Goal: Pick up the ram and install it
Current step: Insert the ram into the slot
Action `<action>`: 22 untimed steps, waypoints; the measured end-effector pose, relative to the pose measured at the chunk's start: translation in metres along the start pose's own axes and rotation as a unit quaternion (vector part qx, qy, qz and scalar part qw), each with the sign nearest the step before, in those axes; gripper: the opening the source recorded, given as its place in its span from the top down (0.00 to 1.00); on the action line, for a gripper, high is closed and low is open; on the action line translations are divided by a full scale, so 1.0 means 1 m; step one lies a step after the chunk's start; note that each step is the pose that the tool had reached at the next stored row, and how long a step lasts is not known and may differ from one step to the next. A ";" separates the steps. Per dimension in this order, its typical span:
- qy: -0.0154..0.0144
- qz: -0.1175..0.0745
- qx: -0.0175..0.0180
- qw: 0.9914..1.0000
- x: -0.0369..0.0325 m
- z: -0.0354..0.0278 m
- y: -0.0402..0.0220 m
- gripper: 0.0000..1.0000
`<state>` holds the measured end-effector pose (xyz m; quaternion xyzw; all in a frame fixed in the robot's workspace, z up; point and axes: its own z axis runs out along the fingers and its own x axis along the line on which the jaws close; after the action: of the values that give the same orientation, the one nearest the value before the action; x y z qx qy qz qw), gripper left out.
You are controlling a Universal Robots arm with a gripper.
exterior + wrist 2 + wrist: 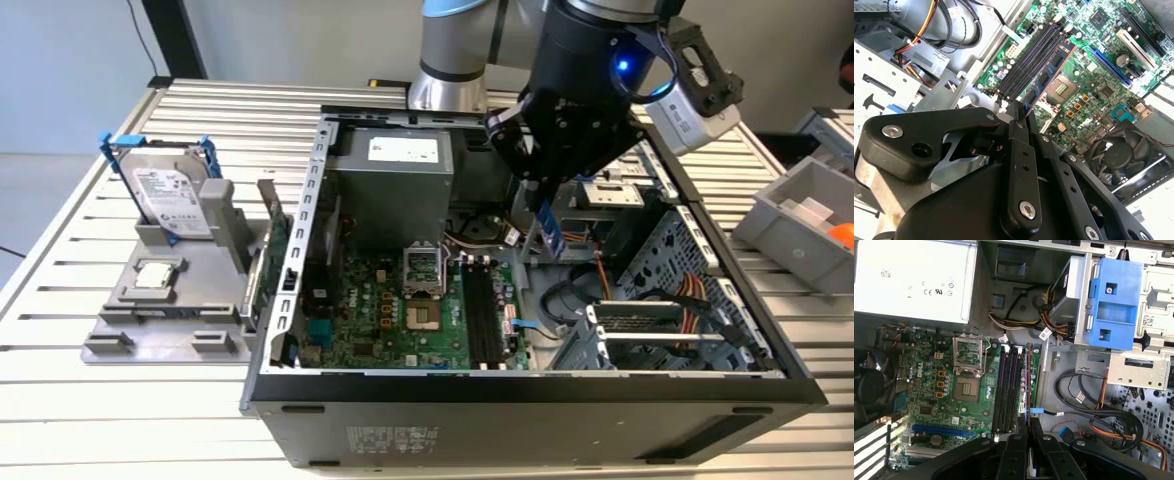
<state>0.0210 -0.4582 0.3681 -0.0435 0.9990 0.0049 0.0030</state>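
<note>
Over the open computer case, the gripper hangs with its fingers pinched on the ram, holding the stick on edge above the motherboard and pointing down toward the long black memory slots. In the second wrist view the ram juts out from between the fingers, its chips showing, just beside the slots. I'd judge it light and stiff but fragile: a thin board best held by its long edges near the middle, as it is now, with the contact edge left free. Any tilt and it could bind in a slot. As for containers, the case holds the power supply, a fan and cable bundles. Over at the exterior view's left, a grey stand carries the hard drive upright, and a grey bin at the exterior view's right has something orange in it.
</note>
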 end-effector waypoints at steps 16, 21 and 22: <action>0.000 0.000 0.001 1.000 0.0001 0.0163 0.0002 1.00; 0.000 0.003 0.001 1.000 0.0001 0.0223 0.0002 1.00; 0.000 0.004 0.001 1.000 0.0002 0.0234 0.0002 1.00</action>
<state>0.0209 -0.4578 0.3446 -0.0395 0.9992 0.0036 0.0030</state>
